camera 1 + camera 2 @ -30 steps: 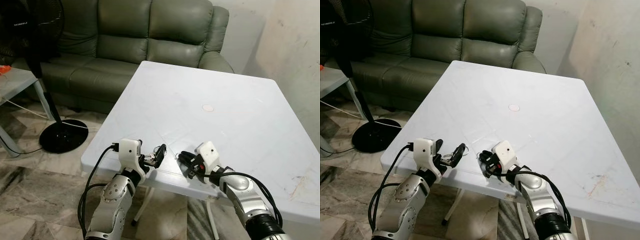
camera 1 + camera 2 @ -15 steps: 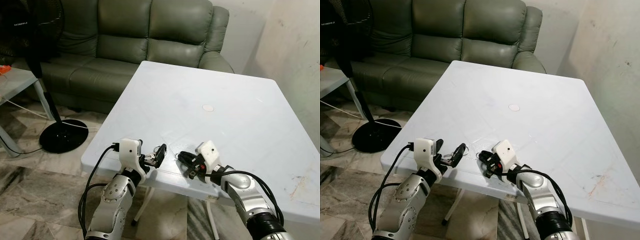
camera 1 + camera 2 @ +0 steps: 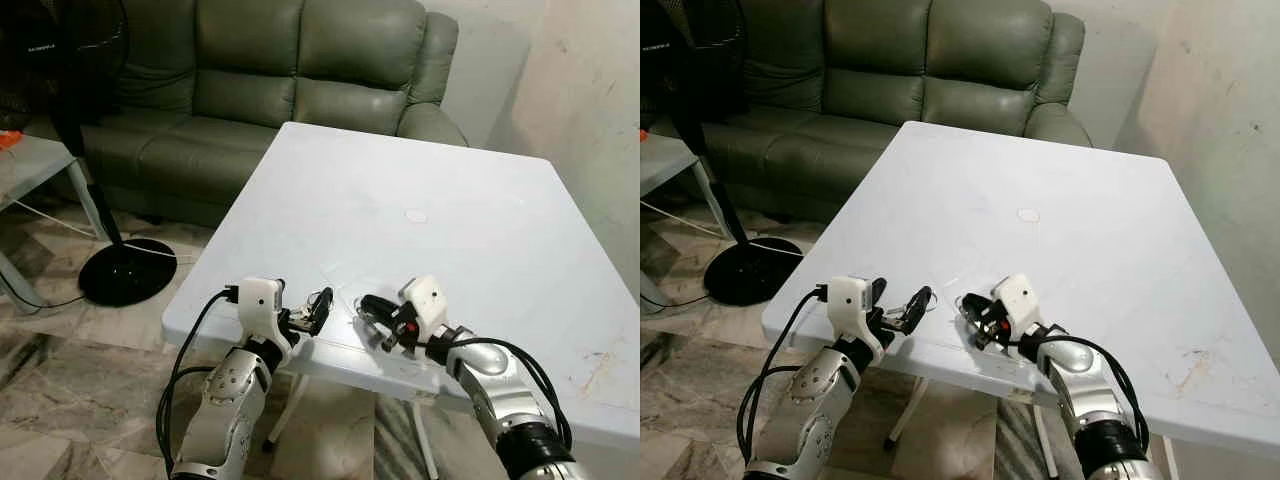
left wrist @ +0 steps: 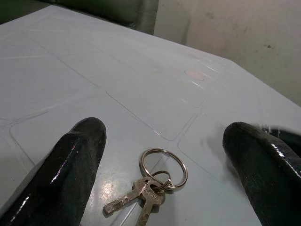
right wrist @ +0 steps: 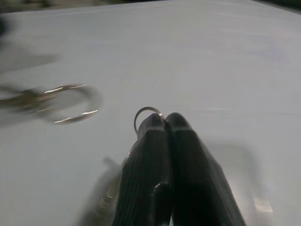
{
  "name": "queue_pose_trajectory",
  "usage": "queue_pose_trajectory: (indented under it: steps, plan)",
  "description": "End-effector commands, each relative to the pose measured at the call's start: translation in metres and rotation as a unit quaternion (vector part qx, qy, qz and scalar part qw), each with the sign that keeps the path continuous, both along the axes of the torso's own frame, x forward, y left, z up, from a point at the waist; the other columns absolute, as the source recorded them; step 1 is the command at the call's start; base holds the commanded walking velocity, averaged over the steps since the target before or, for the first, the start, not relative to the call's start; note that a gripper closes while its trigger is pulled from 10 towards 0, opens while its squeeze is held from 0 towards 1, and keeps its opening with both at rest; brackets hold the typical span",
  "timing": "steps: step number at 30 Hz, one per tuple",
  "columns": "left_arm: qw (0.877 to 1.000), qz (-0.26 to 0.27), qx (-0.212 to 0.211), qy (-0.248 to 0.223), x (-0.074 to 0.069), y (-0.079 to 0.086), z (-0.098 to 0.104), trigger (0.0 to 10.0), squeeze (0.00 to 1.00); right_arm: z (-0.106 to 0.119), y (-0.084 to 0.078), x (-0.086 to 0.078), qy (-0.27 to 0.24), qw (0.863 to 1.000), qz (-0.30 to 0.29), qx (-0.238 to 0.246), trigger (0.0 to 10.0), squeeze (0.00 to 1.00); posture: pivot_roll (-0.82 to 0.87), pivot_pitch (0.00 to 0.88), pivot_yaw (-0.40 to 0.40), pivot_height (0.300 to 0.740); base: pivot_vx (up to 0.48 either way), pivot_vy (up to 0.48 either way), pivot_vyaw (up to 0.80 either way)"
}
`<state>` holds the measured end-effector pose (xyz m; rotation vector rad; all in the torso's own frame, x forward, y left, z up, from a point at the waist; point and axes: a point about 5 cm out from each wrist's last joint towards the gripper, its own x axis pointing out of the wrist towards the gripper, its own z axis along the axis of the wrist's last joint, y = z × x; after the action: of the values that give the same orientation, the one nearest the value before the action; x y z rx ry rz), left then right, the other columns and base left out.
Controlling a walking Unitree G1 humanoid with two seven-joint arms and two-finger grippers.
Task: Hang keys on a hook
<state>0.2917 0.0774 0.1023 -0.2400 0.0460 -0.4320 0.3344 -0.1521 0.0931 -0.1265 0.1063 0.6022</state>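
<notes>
A grey-green sofa (image 3: 290,70) stands beyond the white table (image 3: 470,230), with a black fan (image 3: 95,130) at about ten o'clock from the table's near edge. Both silver arms reach over that near edge. The left gripper (image 4: 162,165) has its two black fingers (image 4: 70,165) spread wide, and the keys (image 4: 150,186) lie flat on the table between them, touching neither. The keys' large ring lies toward twelve o'clock, away from the wrist, while the two blades run back toward seven o'clock, so the long axis follows the line of the fingers. The right gripper (image 5: 164,136), at three o'clock from the left, has its fingers pressed together, a small ring (image 5: 146,115) showing at their tips; whether it is pinched cannot be told. The keys appear blurred just beside it (image 5: 51,101)
</notes>
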Motion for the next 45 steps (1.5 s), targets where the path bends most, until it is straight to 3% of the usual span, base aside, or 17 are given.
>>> queue_pose_trajectory:
  steps: [1, 5, 8, 12, 17, 20, 25, 26, 27, 32, 33, 37, 38, 42, 43, 44, 45]
  plan:
    - [1.0, -0.004, -0.019, 0.003, -0.004, -0.013, 0.001, 10.0, 0.0, 0.005, -0.01, 0.009, -0.011, 0.996, -0.088, 0.004, 0.0, 0.0, 0.03, 0.046, -0.084, 0.74, 0.0, 0.0, 0.0]
    - [1.0, -0.004, -0.02, 0.004, -0.004, -0.013, 0.001, 10.0, 0.0, 0.0, -0.02, 0.017, 0.003, 0.978, -0.202, -0.052, 0.0, 0.0, 0.03, 0.048, -0.084, 0.74, 0.0, 0.0, 0.0]
    - [1.0, -0.003, -0.021, 0.004, -0.004, -0.013, 0.001, 10.0, 0.0, -0.005, -0.028, 0.019, 0.045, 0.953, -0.299, -0.005, 0.0, 0.0, 0.03, 0.05, -0.084, 0.74, 0.0, 0.0, 0.0]
    - [1.0, -0.002, -0.023, 0.005, -0.004, -0.013, 0.001, 10.0, 0.0, -0.016, -0.033, 0.017, 0.08, 0.935, -0.344, -0.008, 0.0, 0.0, 0.03, 0.049, -0.083, 0.74, 0.0, 0.0, 0.0]
    - [1.0, 0.0, -0.024, 0.006, -0.003, -0.012, 0.001, 10.0, 0.0, -0.019, -0.043, 0.014, 0.079, 0.916, -0.392, -0.04, 0.0, 0.0, 0.03, 0.046, -0.085, 0.74, 0.0, 0.0, 0.0]
    - [1.0, 0.004, -0.025, 0.007, -0.003, -0.012, 0.001, 10.0, 0.0, -0.021, -0.048, 0.013, 0.101, 0.903, -0.417, -0.011, 0.0, 0.0, 0.04, 0.034, -0.087, 0.74, 0.0, 0.0, 0.0]
    - [1.0, 0.004, -0.026, 0.007, -0.003, -0.013, 0.001, 10.0, 0.0, -0.02, -0.047, 0.013, 0.096, 0.904, -0.416, 0.006, 0.0, 0.0, 0.04, 0.034, -0.087, 0.74, 0.0, 0.0, 0.0]
    - [1.0, 0.004, -0.027, 0.008, -0.003, -0.013, 0.001, 10.0, 0.0, -0.02, -0.045, 0.014, 0.099, 0.907, -0.409, 0.017, 7.4, 0.0, 0.04, 0.029, -0.088, 0.74, 0.0, 0.0, 0.0]
    - [1.0, 0.003, -0.027, 0.007, -0.004, -0.014, 0.001, 10.0, 0.0, -0.018, -0.043, 0.014, 0.099, 0.913, -0.393, 0.038, 10.0, 0.0, 0.04, 0.029, -0.088, 0.74, 0.0, 0.0, 0.0]
    - [1.0, 0.0, -0.027, 0.007, -0.003, -0.015, 0.001, 10.0, 0.0, -0.012, -0.043, 0.015, 0.083, 0.923, -0.36, 0.108, 10.0, 0.0, 0.04, 0.018, -0.085, 0.74, 0.0, 0.0, 0.0]
    - [1.0, 0.0, -0.027, 0.007, -0.003, -0.015, 0.001, 10.0, 0.0, -0.008, -0.041, 0.016, 0.074, 0.927, -0.343, 0.133, 0.0, 0.0, 0.04, 0.018, -0.085, 0.74, 0.0, 0.0, 0.0]
    - [1.0, -0.001, -0.026, 0.006, -0.003, -0.015, 0.001, 10.0, 0.0, -0.002, -0.041, 0.016, 0.061, 0.929, -0.328, 0.158, 0.0, 0.0, 0.04, 0.013, -0.085, 0.74, 0.0, 0.0, 0.0]
    - [1.0, -0.001, -0.026, 0.006, -0.003, -0.015, 0.001, 10.0, 0.0, -0.001, -0.04, 0.017, 0.06, 0.933, -0.32, 0.156, 10.0, 1.0, 0.04, 0.009, -0.085, 0.74, 0.0, 0.0, 0.0]
    - [1.0, -0.002, -0.027, 0.007, -0.004, -0.016, 0.001, 10.0, 0.0, 0.007, -0.038, 0.017, 0.046, 0.934, -0.29, 0.204, 10.0, 1.0, 0.04, 0.009, -0.086, 0.74, 0.0, 0.0, 0.0]
    - [1.0, -0.002, -0.028, 0.007, -0.004, -0.016, 0.001, 10.0, 0.0, 0.008, -0.036, 0.017, 0.041, 0.936, -0.284, 0.203, 4.0, 0.96, 0.04, 0.01, -0.087, 0.74, 0.0, 0.0, 0.0]
    - [1.0, -0.002, -0.028, 0.007, -0.004, -0.016, 0.001, 10.0, 0.0, 0.009, -0.036, 0.017, 0.037, 0.938, -0.279, 0.202, 4.0, 0.96, 0.04, 0.01, -0.087, 0.74, 0.0, 0.0, 0.0]
    - [1.0, -0.002, -0.028, 0.007, -0.004, -0.017, 0.001, 10.0, 0.0, 0.009, -0.035, 0.017, 0.034, 0.94, -0.277, 0.195, 4.0, 0.0, 0.04, 0.01, -0.087, 0.74, 0.0, 0.0, 0.0]
